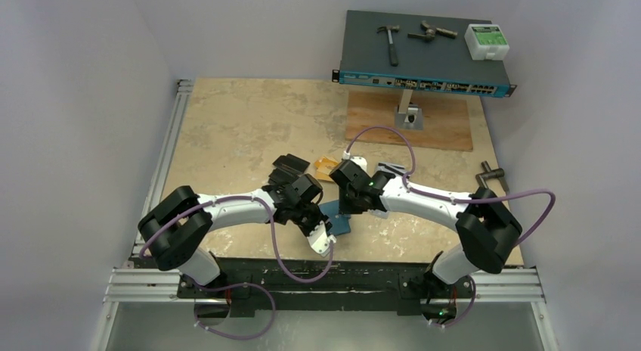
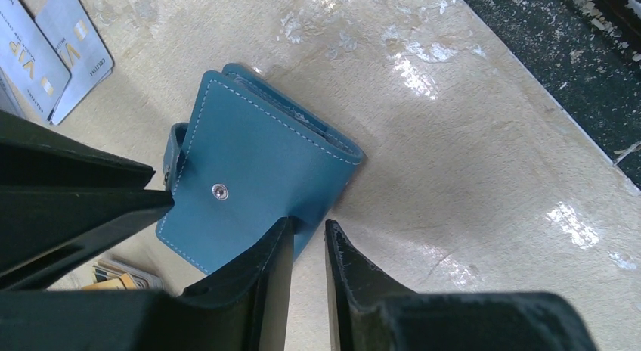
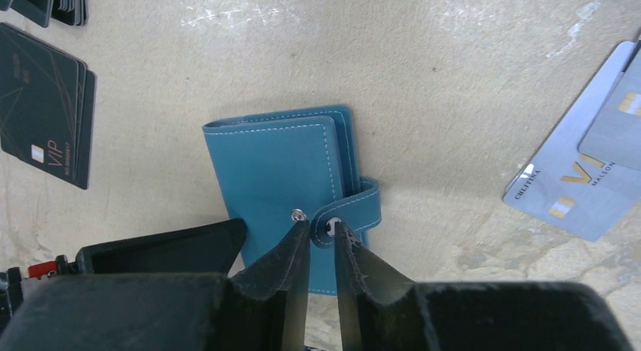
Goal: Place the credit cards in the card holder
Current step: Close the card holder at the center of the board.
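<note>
Beige tabletop, pale walls. Left gripper narrowly parted, empty; right gripper at card holder, grip unclear.

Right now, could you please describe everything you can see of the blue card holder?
The card holder is a small teal wallet, leather-like with pale stitching, folded shut, lying flat on the table. Its snap tab is unfastened, the stud bare. The right pincer has its tips at the tab.
</note>
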